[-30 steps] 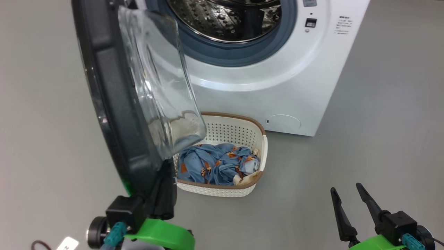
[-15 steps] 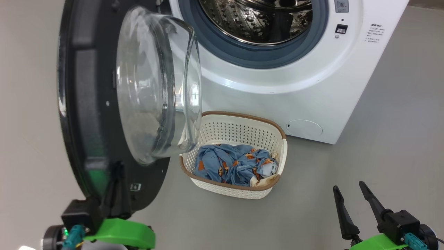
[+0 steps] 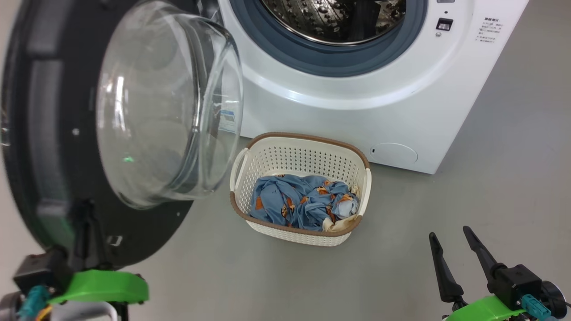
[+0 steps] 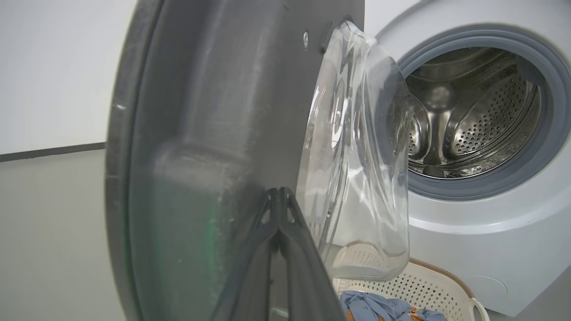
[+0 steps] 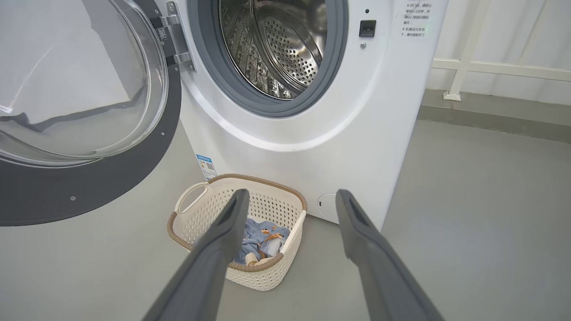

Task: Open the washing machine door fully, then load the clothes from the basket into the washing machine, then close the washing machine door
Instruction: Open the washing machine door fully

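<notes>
The washing machine (image 3: pixel 357 116) stands with its steel drum (image 3: pixel 339 18) exposed. The washing machine door (image 3: pixel 40 133) hangs wide open at the left, its glass bowl (image 3: pixel 165 102) facing me. My left gripper (image 3: pixel 86 207) is shut, its joined fingertips (image 4: pixel 279 194) pressed against the door's (image 4: pixel 200 111) dark inner face near the lower rim. The basket (image 3: pixel 303 147) sits on the floor before the machine, holding the blue printed clothes (image 3: pixel 303 200). My right gripper (image 3: pixel 448 232) hovers open and empty to the basket's right; in its wrist view the basket (image 5: pixel 267 276) and clothes (image 5: pixel 261 238) lie between and below the right gripper (image 5: pixel 292 194).
Grey floor (image 3: pixel 490 187) stretches right of the machine and in front of the basket. A white rail (image 5: pixel 464 67) and a wall stand behind the machine to the right. A blue label sticker (image 5: pixel 206 166) sits low on the machine's front, well below the door's metal hinge (image 5: pixel 176 40).
The door has swung further open toward the left, and my shut left gripper has moved left with it. The camera has shifted too. My right gripper has stayed open and still.
</notes>
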`<state>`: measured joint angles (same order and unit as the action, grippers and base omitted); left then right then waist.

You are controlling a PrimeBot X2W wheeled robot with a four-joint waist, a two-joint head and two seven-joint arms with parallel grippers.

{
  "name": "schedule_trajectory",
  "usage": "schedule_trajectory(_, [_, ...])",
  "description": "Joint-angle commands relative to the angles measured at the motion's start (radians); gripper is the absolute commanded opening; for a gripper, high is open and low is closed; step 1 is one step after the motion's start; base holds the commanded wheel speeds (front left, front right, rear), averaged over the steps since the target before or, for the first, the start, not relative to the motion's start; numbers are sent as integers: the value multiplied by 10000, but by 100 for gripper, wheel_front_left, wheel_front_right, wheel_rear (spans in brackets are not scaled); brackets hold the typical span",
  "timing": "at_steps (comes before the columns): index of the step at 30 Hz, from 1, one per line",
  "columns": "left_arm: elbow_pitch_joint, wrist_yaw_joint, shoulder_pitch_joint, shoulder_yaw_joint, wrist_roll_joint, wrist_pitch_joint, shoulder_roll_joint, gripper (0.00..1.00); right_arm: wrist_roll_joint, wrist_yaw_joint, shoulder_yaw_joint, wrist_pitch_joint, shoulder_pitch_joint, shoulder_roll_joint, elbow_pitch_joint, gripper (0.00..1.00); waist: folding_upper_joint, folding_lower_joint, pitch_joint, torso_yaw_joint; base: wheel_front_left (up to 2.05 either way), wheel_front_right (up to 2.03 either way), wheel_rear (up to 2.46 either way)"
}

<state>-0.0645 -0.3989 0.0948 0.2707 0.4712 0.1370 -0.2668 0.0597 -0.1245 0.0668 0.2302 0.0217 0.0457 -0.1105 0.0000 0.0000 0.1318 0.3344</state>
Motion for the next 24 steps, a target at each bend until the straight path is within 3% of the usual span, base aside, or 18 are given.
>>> schedule_trajectory(1, [-33, 18, 527, -719, 89, 163, -451, 0, -121, -62, -258, 5, -316, 45, 320, 100, 0, 0, 112, -64, 0, 0, 0])
schedule_trajectory(10, [988, 233, 1289, -1868, 594, 838, -774, 0, -394, -62, -155, -272, -600, 45, 938, 100, 0, 0, 717, -191, 0, 0, 0])
schedule_trajectory(17, [2098, 724, 2005, -2617, 938, 1121, -1023, 0, -591, -62, -65, -469, -775, 48, 1321, 100, 0, 0, 1142, -170, 0, 0, 0])
schedule_trajectory(24, [3545, 1529, 2936, -3334, 1117, 1231, -1350, 0, -627, -62, -56, -566, -984, 146, 1516, 100, 0, 0, 1520, -144, 0, 0, 0])
